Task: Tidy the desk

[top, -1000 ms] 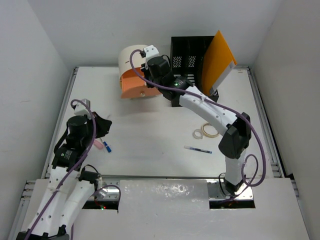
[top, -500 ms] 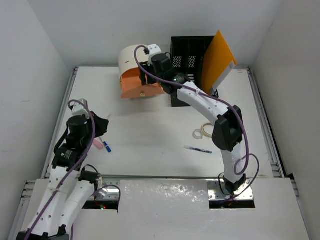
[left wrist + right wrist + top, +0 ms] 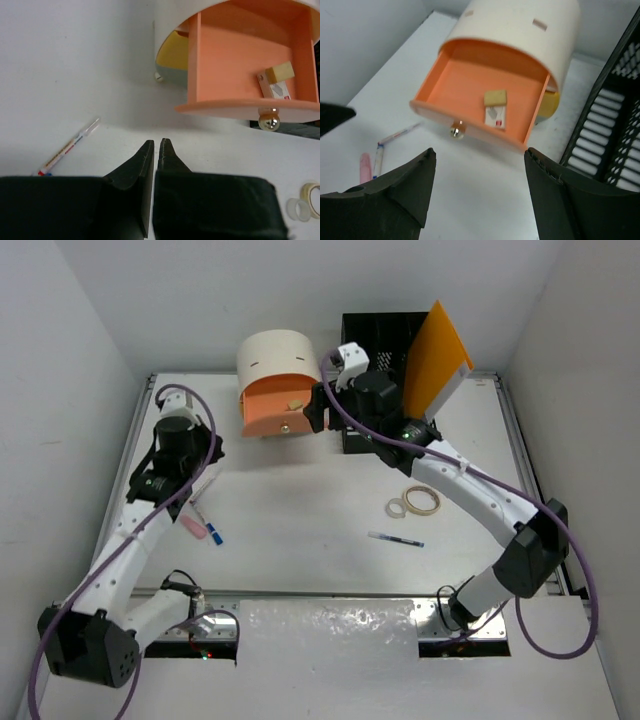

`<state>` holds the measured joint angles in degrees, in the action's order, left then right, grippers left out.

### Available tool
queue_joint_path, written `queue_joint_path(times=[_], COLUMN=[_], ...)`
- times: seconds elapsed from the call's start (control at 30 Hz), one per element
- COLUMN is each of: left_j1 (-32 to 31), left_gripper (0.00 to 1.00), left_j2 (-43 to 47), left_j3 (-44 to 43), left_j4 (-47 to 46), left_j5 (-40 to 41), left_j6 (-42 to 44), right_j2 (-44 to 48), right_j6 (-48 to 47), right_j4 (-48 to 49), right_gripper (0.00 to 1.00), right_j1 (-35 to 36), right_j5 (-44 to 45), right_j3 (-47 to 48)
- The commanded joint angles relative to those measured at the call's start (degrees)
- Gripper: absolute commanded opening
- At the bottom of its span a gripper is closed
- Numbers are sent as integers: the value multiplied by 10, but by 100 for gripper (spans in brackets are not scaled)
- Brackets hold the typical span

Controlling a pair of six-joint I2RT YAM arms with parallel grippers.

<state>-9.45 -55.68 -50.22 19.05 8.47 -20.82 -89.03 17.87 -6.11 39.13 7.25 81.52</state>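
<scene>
The orange plastic drawer (image 3: pixel 465 90) lies open under the wide, empty right gripper (image 3: pixel 479 150); the left gripper (image 3: pixel 155 142), closed on nothing, should probably next move on towards the drawer.

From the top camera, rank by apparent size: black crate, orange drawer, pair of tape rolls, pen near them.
1. black crate, though partly hidden by the right arm
2. orange drawer
3. pair of tape rolls and pen: about equal in length, though the rolls cover more area.
</scene>
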Motion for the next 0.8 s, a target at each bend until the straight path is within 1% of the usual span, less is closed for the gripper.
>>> queue_joint_path(times=[0.0,0.1,0.2,0.33,0.5,0.73,0.77], left_j1=[-4,-4,-4,-3,-3,-4,-4], left_gripper=[0,0,0,0,0,0,0], left_j2=[-36,-72,-115,-154,-153,-107,-99], left_j3=[-47,-76,-102,-139,-140,-99,-82], left_j4=[-85,-114,-164,-180,-173,-145,-143], left_j5=[-1,17,30,20,1,-6,-11], left_j6=[22,36,54,50,39,30,26], right_j2=[-9,-17,-25,-65,-128,-186,-190], right_j6=[63,96,119,132,142,128,123], right_j4=[29,56,99,142,166,185,187], right_gripper=[70,69,69,69,69,70,70], right_j1=[2,4,7,9,9,8,9], right_j5=[-46,-70,-92,-108,-117,-108,-103], right_j3=[-50,-72,-94,-82,-37,25,32])
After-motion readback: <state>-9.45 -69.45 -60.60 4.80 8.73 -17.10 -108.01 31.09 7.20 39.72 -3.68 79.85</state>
